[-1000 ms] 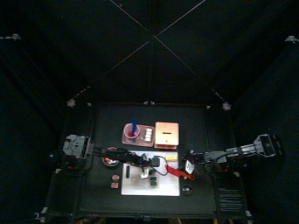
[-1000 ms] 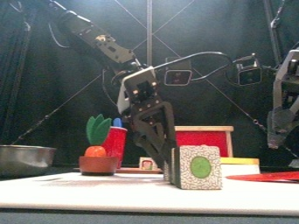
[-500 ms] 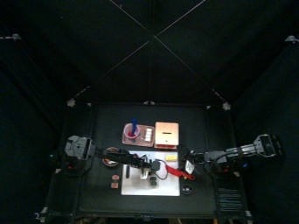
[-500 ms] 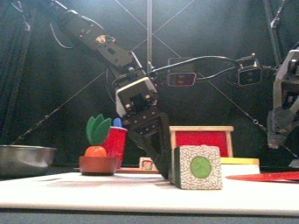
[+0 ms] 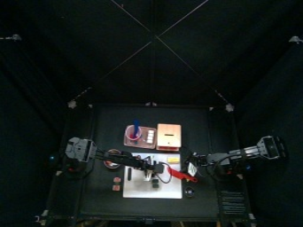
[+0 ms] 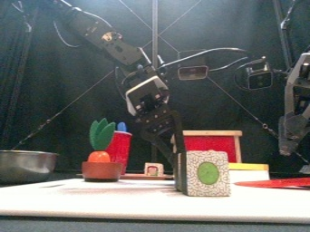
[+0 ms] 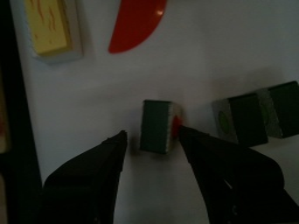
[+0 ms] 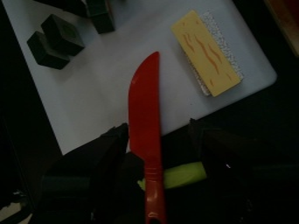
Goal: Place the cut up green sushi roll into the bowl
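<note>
The cut up green sushi roll lies on the white cutting board [image 7: 233, 52]. One dark green slice [image 7: 158, 127] stands apart from the other slices [image 7: 257, 114]; near the front edge another looks large. My left gripper [image 7: 149, 133] hangs open low at that single slice, with the slice between the fingertips. The bowl [image 6: 24, 165] sits at the far left of the table. My right gripper [image 8: 158, 129] hovers open above a red knife [image 8: 146, 122] on the board's right side, not holding it.
A yellow ridged piece [image 8: 208, 52] lies on the board beside the knife. A pinkish tray [image 5: 145, 137] sits behind the board. A toy carrot in a small pot [image 6: 101, 161], a red cup [image 6: 119, 145] and a wooden frame [image 6: 208, 145] stand behind.
My left gripper has turned a little, low at the single slice, staying open. The slice and the right arm have not moved.
</note>
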{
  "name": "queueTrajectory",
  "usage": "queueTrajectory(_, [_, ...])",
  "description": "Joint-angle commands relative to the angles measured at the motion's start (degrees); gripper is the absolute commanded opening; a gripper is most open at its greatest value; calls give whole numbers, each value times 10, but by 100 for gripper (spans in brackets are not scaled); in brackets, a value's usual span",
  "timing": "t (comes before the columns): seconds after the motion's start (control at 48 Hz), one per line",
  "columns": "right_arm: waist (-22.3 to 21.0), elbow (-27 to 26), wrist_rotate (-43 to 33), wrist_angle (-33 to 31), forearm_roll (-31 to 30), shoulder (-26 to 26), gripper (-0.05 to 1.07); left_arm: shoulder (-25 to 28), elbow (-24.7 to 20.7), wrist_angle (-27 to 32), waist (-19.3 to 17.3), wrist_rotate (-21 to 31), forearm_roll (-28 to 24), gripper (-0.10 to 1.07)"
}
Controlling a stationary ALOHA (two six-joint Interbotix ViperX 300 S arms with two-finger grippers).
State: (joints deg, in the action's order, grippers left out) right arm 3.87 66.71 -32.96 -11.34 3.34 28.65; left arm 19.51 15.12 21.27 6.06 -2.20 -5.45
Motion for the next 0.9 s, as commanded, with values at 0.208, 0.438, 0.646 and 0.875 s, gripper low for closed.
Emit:
queueTrajectory(0.208, [0,-4,0,4,2,4,91,-7,-17,11,2,1,-2,87])
queueTrajectory(0.438, [0,-3,0,4,4,4,91,-11,-20,8,-4,0,-4,89])
queueTrajectory(0.646, [1,-2,0,4,4,4,91,-12,-27,18,-6,0,-18,97])
queueTrajectory(0.875, [1,-1,0,4,4,4,91,-1,-31,52,-11,1,-18,102])
